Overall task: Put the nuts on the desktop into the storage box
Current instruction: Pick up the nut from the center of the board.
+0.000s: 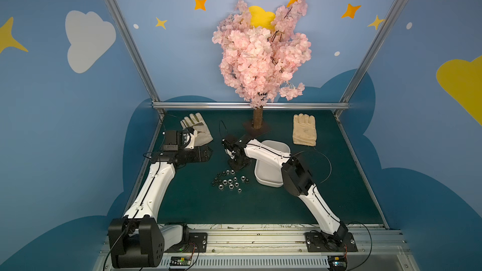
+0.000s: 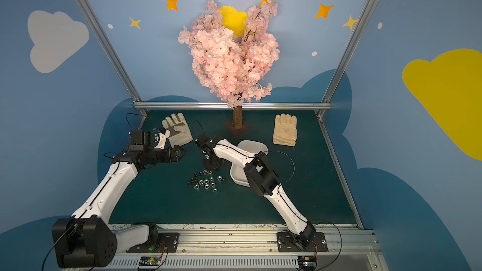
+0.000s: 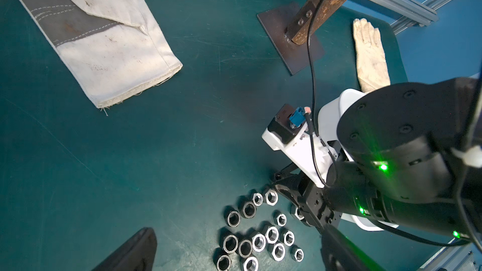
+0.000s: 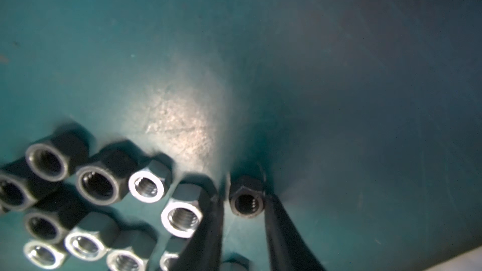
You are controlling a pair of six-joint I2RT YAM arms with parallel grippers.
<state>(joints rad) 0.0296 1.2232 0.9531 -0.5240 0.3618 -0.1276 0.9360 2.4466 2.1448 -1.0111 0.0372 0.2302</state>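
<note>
While the pink blossom tree (image 1: 260,53) rises well beyond both hands from its dark base plate (image 1: 263,130), the green worktop (image 1: 260,209) spreads beneath everything. The right arm (image 1: 268,152) reaches across the white storage box (image 1: 267,179) and hides much of it; the box lies just to the right of the right hand (image 4: 243,198). A grey-palmed glove (image 1: 202,134) lies just beyond the left hand (image 1: 207,153), and a cream glove (image 1: 304,129) lies well beyond and to the right of the right hand. Any lettering on the circuit boards (image 1: 180,260) by the front rail is too small to read.

The left hand hangs above the worktop with its fingers spread wide, holding nothing. The nuts (image 1: 229,181), silver and black, lie bunched on the worktop just nearer the robot than the right hand. That hand points down at the bunch's edge, its fingers (image 4: 281,230) drawn in against one black nut (image 4: 246,200), which sits on the worktop.
</note>
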